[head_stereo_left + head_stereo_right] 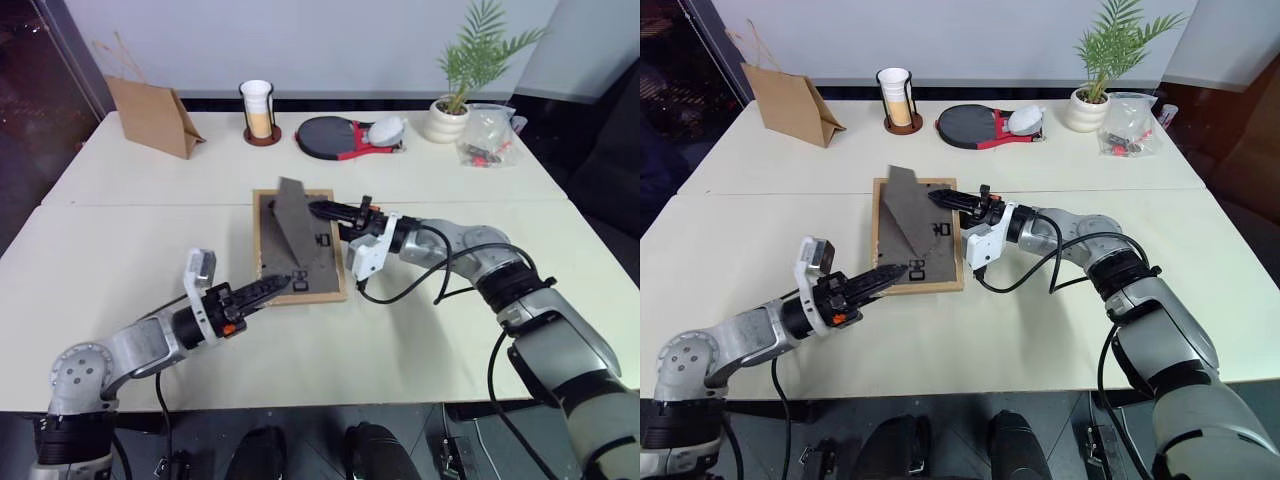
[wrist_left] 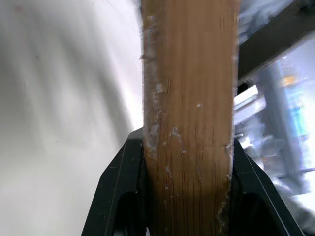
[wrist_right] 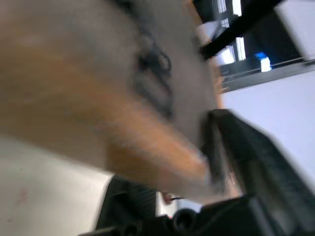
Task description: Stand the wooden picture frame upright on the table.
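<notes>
Wooden picture frame [image 1: 300, 245] is seen face-down near the middle of the pale bench [image 1: 120, 260] in the head views, dark back upward, easel stand raised. Its near edge is met by the left pincer [image 1: 278, 284], its right side by the right pincer [image 1: 322, 210]. In the left wrist view, the wood edge is clamped between both fingers [image 2: 115, 182]. In the right wrist view, blur prevails; whether those jaws are closed cannot be told.
</notes>
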Controlling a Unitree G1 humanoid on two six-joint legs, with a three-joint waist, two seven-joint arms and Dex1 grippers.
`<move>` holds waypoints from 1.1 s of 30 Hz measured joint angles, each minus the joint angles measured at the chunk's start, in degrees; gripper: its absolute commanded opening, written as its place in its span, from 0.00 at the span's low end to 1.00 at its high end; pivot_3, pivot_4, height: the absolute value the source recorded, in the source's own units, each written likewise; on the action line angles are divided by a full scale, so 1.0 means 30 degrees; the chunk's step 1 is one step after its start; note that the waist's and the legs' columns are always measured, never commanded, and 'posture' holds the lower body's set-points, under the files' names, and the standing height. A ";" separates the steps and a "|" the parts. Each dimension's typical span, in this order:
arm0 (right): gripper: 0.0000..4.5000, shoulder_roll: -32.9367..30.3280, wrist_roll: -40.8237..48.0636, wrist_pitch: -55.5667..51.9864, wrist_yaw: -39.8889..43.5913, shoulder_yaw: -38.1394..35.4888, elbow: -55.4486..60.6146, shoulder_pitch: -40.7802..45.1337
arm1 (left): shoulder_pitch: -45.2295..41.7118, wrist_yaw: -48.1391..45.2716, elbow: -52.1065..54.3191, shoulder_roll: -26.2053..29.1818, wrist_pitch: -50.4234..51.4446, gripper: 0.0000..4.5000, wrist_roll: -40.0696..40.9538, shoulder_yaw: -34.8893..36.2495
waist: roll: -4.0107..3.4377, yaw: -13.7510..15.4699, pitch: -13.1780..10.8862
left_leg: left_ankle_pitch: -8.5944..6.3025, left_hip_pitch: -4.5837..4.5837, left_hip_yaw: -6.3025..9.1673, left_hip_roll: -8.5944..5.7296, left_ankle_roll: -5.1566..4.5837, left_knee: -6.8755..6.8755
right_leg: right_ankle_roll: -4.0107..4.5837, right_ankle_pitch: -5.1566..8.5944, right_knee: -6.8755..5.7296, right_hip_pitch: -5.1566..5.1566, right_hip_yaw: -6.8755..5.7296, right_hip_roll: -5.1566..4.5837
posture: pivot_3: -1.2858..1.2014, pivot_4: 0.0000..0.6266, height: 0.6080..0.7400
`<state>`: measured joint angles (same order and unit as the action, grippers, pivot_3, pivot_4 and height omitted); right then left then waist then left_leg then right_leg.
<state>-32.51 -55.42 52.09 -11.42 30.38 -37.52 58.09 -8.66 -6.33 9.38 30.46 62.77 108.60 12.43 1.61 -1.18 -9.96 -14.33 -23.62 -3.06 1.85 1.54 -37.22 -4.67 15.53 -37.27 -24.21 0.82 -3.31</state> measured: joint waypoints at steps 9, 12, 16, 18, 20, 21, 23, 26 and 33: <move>0.27 -0.0011 0.1935 0.1242 0.2609 0.0287 -0.1193 0.0417 | 0.0439 -0.1588 0.1049 0.2894 -0.0258 0.99 -0.2146 0.0130 | 0.0004 -0.0013 -0.0012 | -0.0022 0.0040 0.0008 -0.0002 -0.0041 0.0004 | 0.0001 0.0001 0.0011 0.0057 -0.0001 0.0031 | 0.52 0.24 1.00; 0.27 -0.0003 0.4064 0.1829 0.5196 0.0292 -0.1452 0.0413 | 0.1322 -0.4967 0.2972 0.5245 -0.1028 0.99 -0.5561 0.0749 | 0.0012 -0.0087 -0.0018 | -0.0022 0.0047 0.0007 0.0008 -0.0041 0.0021 | 0.0003 0.0002 0.0017 0.0056 -0.0003 0.0069 | 0.52 0.24 1.00; 0.27 0.0157 1.2250 -0.0208 1.3384 -0.0179 -0.1153 -0.0105 | 0.3361 -1.0100 0.4460 0.8883 -0.3456 0.99 -1.1842 0.1440 | -0.0050 -0.0279 -0.0055 | -0.0050 0.0087 0.0013 0.0035 -0.0090 0.0039 | 0.0010 0.0005 0.0023 0.0107 -0.0010 0.0095 | 0.52 0.24 1.00; 0.27 0.0114 1.6796 -0.3694 1.8097 -0.0790 0.0391 -0.0770 | 0.3468 -1.1124 0.4086 0.8980 -0.4104 0.99 -1.3390 0.1439 | -0.0041 -0.0251 -0.0055 | -0.0060 0.0089 0.0064 0.0059 -0.0105 0.0030 | 0.0010 0.0005 0.0033 0.0144 -0.0051 0.0079 | 0.52 0.24 1.00; 0.27 0.0196 2.1427 -0.9054 2.3204 -0.1379 0.2243 -0.1345 | 0.3049 -1.1437 0.3487 0.8937 -0.4508 0.99 -1.4268 0.1658 | -0.0042 -0.0244 -0.0057 | -0.0063 0.0091 0.0088 0.0064 -0.0111 0.0022 | 0.0009 0.0004 0.0021 0.0157 -0.0102 0.0013 | 0.52 0.24 1.00; 0.27 0.0310 2.3108 -1.1564 2.5267 -0.1669 0.2690 -0.1373 | 0.2889 -1.1556 0.3433 0.8906 -0.4686 0.99 -1.4576 0.1908 | -0.0044 -0.0253 -0.0058 | -0.0064 0.0092 0.0091 0.0060 -0.0112 0.0023 | 0.0009 0.0003 0.0020 0.0158 -0.0119 -0.0012 | 0.52 0.24 1.00; 0.27 0.0516 2.5149 -1.5179 2.7905 -0.2300 0.2896 -0.1291 | 0.2891 -1.1824 0.3647 0.8852 -0.4972 0.99 -1.5154 0.2154 | -0.0046 -0.0288 -0.0059 | -0.0066 0.0095 0.0093 0.0050 -0.0113 0.0029 | 0.0012 0.0004 0.0024 0.0157 -0.0127 -0.0037 | 0.52 0.24 1.00; 0.27 0.1057 2.6032 -1.8651 3.0373 -0.2974 0.1772 -0.0547 | 0.3204 -1.2143 0.4094 0.8516 -0.5059 0.99 -1.6084 0.2101 | -0.0054 -0.0421 -0.0064 | -0.0069 0.0085 0.0089 0.0041 -0.0110 0.0051 | 0.0023 0.0009 0.0022 0.0122 -0.0125 -0.0054 | 0.52 0.24 1.00; 0.27 0.3907 2.4809 -1.9646 3.2473 -0.3650 -0.4226 0.1916 | 0.2837 -1.2412 0.4630 0.8273 -0.5159 0.99 -1.6982 0.2081 | -0.0059 -0.0463 -0.0067 | -0.0066 0.0051 0.0070 0.0038 -0.0096 0.0087 | 0.0038 0.0011 0.0016 0.0049 -0.0108 -0.0062 | 0.52 0.24 1.00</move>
<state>-20.79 19.00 -6.85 86.00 19.43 -50.20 63.83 -0.15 -43.57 23.27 55.28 47.29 57.65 18.67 1.43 -2.56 -10.16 -14.53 -23.46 -2.85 1.96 1.25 -36.96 -4.55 15.57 -37.22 -24.06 0.49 -3.49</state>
